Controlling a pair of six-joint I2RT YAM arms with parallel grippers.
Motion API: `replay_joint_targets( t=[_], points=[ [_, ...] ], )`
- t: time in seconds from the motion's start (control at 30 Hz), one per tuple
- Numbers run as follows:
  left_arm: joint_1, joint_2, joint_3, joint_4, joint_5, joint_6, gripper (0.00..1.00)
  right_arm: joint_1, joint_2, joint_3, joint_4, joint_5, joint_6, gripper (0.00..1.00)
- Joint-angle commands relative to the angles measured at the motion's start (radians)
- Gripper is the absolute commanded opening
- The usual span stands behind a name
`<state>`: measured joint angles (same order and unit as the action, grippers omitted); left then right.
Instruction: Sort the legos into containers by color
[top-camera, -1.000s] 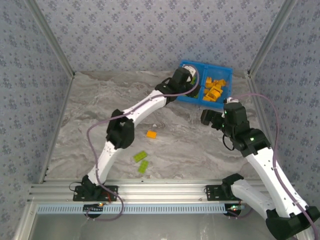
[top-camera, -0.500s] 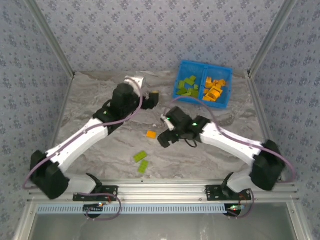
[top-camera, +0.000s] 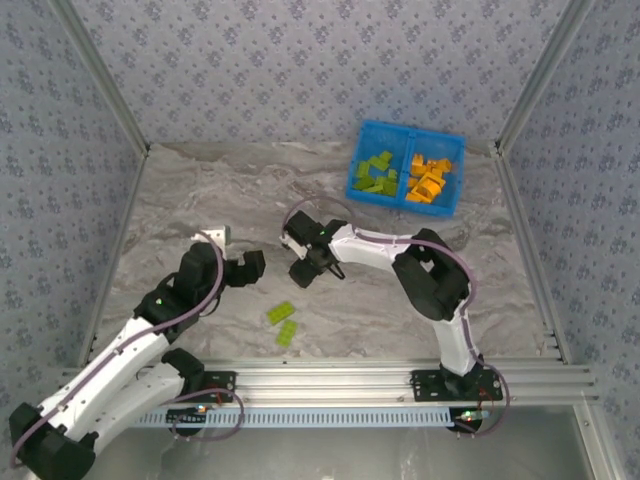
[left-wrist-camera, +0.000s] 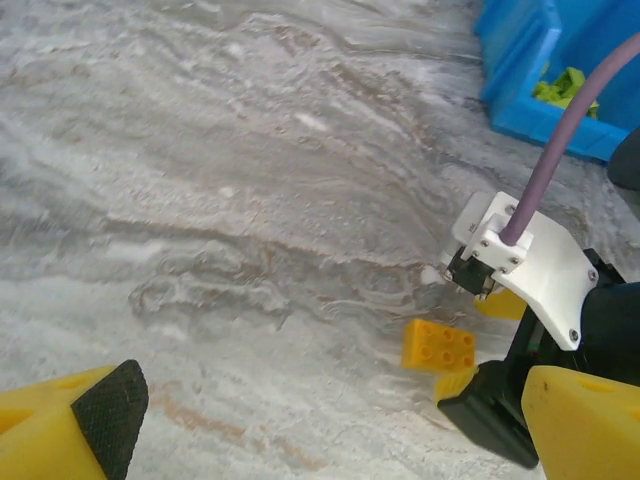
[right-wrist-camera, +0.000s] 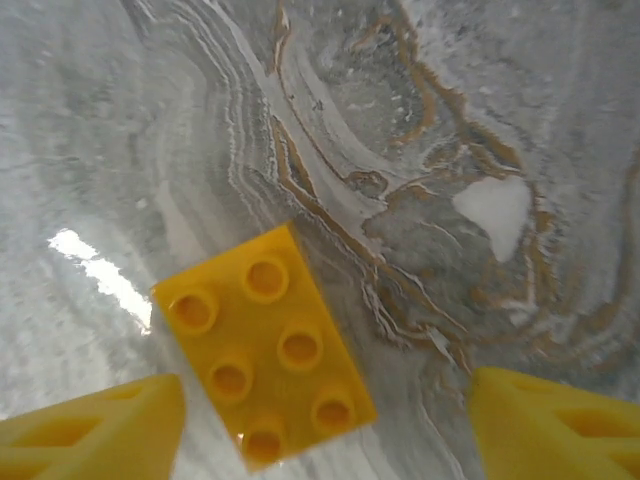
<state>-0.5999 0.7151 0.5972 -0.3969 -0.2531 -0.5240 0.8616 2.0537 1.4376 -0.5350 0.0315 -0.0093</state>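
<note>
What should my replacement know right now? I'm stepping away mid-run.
Left gripper: open, empty, well above the table.
Right gripper: open, straddling the orange brick on the table, not gripping it yet.
Tray: green pile in the left compartment, orange pile in the right.
Done: most bricks sorted.
Left: that orange brick, then two loose greens near the front edge.

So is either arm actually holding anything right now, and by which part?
Nothing is held. The right gripper straddles an orange brick lying on the table, its fingers not yet closed on it; the left gripper is open and empty.
</note>
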Motion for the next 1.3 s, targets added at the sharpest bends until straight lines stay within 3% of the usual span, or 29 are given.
replay_joint_targets(
  t=[0.0,0.13,0.37,0.5,0.6,0.73,0.87,0.97,1.27],
  points=[
    [0.008,0.004,-0.004,-0.038,-0.030,-0.037,0.99,-0.007,0.005,0.018,0.009,-0.024,0.000,0.54],
    [0.009,0.042,0.004,-0.006,-0.001,-0.054,0.98,-0.013,-0.023,-0.031,0.030,-0.014,0.032,0.30],
    [0.007,0.119,0.023,0.129,0.110,-0.089,0.99,-0.049,-0.275,-0.198,0.111,0.022,0.129,0.25],
    [0.003,0.171,0.046,0.262,0.375,0.010,0.99,-0.090,-0.491,-0.319,0.157,0.088,0.207,0.25],
    [-0.041,0.240,0.099,0.306,0.536,0.090,0.99,-0.203,-0.640,-0.390,0.197,0.110,0.315,0.26],
    [-0.173,0.318,0.182,0.291,0.529,0.212,0.99,-0.460,-0.719,-0.422,0.217,0.115,0.444,0.28],
    [-0.253,0.371,0.231,0.287,0.502,0.261,0.99,-0.677,-0.622,-0.326,0.200,0.079,0.467,0.29],
    [-0.285,0.379,0.234,0.284,0.454,0.260,0.99,-0.772,-0.478,-0.168,0.162,0.050,0.470,0.28],
    [-0.306,0.354,0.216,0.228,0.377,0.230,0.99,-0.839,0.061,0.380,-0.013,0.079,0.467,0.30]
  ],
)
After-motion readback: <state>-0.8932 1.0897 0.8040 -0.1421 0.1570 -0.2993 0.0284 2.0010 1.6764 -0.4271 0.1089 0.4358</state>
